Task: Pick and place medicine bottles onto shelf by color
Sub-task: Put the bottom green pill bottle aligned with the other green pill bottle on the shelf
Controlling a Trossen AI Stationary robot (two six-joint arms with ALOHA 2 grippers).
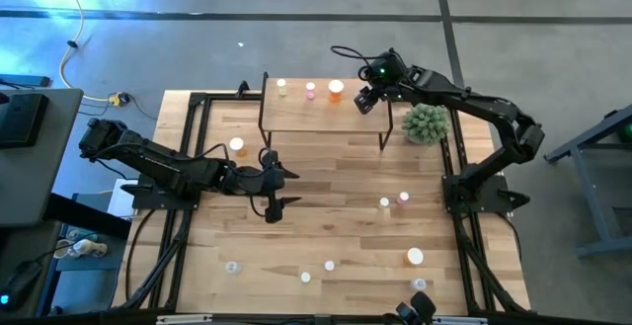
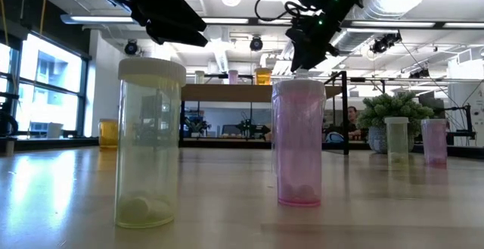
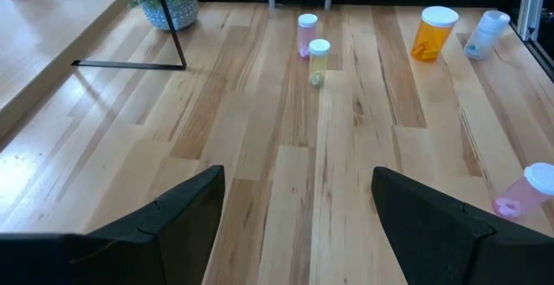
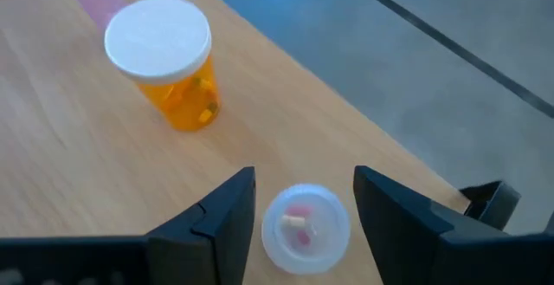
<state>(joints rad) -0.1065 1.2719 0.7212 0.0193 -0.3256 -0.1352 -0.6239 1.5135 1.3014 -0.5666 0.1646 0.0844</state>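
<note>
Pale wood planks make up the table (image 1: 326,226), smooth and streaked with grain. Right up close in the low view stand two see-through plastic cylinders, a yellowish bottle (image 2: 150,143) with a broad flat cap and pills lying at its bottom, and a pink bottle (image 2: 299,139) beside it, both upright. Take the table from above as a dial with the far edge at twelve. At five o'clock there's a stubby orange bottle (image 1: 415,257), white cap up. Moving in, at about three o'clock a pale little bottle (image 1: 384,203) and a small pink one (image 1: 403,199) stand just beside each other. Near the centre, on the nine o'clock side, the left gripper (image 1: 272,182) hangs over bare wood, dark fingers spread wide with nothing between them. Out at twelve sits the shelf (image 1: 316,116), a light board on thin black legs, with three capped bottles in a row along its far edge. At its one o'clock end the right gripper (image 4: 303,207) is over the board, fingers parted and straddling a clear bottle (image 4: 305,229) that stands upright on the shelf, with a sliver of gap on each side and pills showing through its lid. Just beyond it stands a shelf orange bottle (image 4: 169,68), round white cap on top. A bushy green plant (image 1: 425,122) sits at two o'clock.
</note>
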